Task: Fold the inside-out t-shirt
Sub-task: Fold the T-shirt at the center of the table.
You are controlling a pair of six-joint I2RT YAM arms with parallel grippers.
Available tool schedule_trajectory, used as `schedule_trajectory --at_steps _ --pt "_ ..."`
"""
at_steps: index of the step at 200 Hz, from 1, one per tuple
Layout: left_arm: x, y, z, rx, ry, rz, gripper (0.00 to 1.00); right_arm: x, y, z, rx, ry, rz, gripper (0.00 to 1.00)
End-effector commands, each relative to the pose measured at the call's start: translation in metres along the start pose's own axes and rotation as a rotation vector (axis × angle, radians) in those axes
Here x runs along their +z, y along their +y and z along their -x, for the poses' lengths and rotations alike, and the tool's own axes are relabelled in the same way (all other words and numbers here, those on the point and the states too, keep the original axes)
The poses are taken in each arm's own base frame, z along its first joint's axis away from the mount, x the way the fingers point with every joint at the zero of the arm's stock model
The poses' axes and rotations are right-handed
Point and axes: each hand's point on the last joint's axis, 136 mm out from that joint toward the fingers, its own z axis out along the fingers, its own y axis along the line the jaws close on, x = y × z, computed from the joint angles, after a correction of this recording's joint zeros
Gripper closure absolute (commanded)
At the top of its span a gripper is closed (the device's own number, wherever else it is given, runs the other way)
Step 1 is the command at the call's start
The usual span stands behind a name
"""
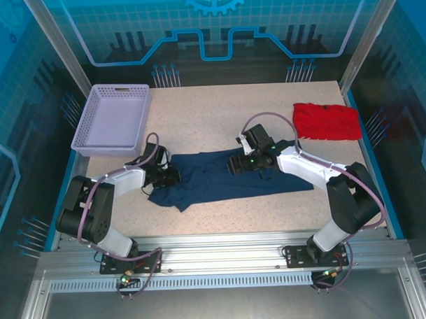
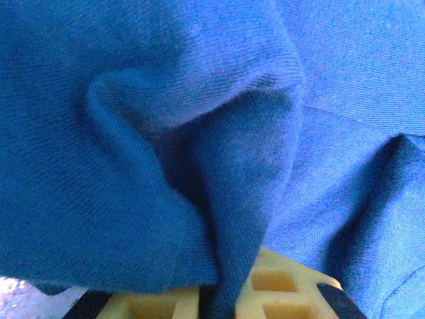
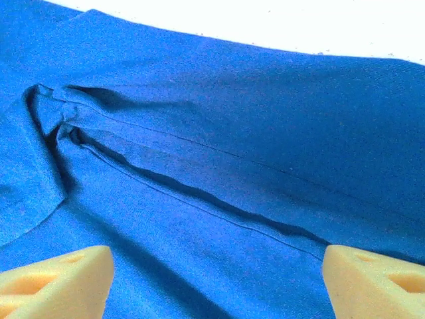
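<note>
The inside-out t-shirt, dark navy cloth, lies rumpled across the middle of the table between both arms. My left gripper is at its left end. In the left wrist view, a raised fold of the t-shirt runs down between the yellow fingers, and the left gripper is shut on that fold. My right gripper hovers over the shirt's upper middle. In the right wrist view the right gripper stands open, its fingertips wide apart over a seam and crease in the t-shirt, holding nothing.
A lavender plastic basket stands at the back left of the table. A bright red folded garment lies at the back right, just behind the right arm. Blue walls and a metal frame enclose the table.
</note>
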Motion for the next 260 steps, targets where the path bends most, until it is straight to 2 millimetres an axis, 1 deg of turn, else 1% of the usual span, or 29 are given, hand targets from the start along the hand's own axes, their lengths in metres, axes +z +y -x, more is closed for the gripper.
schedule_trajectory --at_steps 1,36,69,86,112,134,143,170,203,237,260 --pt "-0.009 0.006 -0.001 -0.025 -0.018 0.000 1.00 0.000 -0.008 0.000 0.020 0.017 -0.019 0.17" --pt "-0.027 -0.003 0.006 -0.032 -0.050 0.008 1.00 -0.004 -0.021 -0.001 0.042 0.022 -0.042 0.17" --pt "-0.042 -0.026 0.008 0.043 -0.044 0.019 1.00 -0.009 -0.035 0.004 0.073 0.002 -0.050 0.17" --pt "-0.050 -0.030 0.010 0.057 -0.040 0.030 1.00 -0.009 -0.045 0.004 0.103 0.013 -0.047 0.17" --pt "-0.065 -0.020 0.010 0.096 -0.026 0.113 1.00 -0.007 -0.063 0.002 0.156 0.038 -0.056 0.17" --pt "-0.075 -0.016 0.006 0.094 0.004 0.150 1.00 -0.006 -0.070 0.004 0.193 0.038 -0.046 0.18" --pt "-0.081 -0.015 0.006 0.103 0.017 0.173 1.00 -0.007 -0.069 0.005 0.197 0.033 -0.036 0.18" --pt "-0.104 -0.002 0.010 0.165 0.036 0.275 1.00 -0.008 -0.063 0.008 0.198 0.018 -0.002 0.18" --pt "-0.136 0.015 0.023 0.204 0.037 0.359 1.00 -0.002 -0.061 0.005 0.204 0.031 0.021 0.18" --pt "-0.159 0.042 0.034 0.217 0.029 0.444 1.00 0.004 -0.060 0.001 0.210 0.057 0.024 0.18" --pt "-0.170 0.047 0.043 0.232 -0.014 0.465 1.00 0.006 -0.058 0.003 0.211 0.062 0.033 0.19"
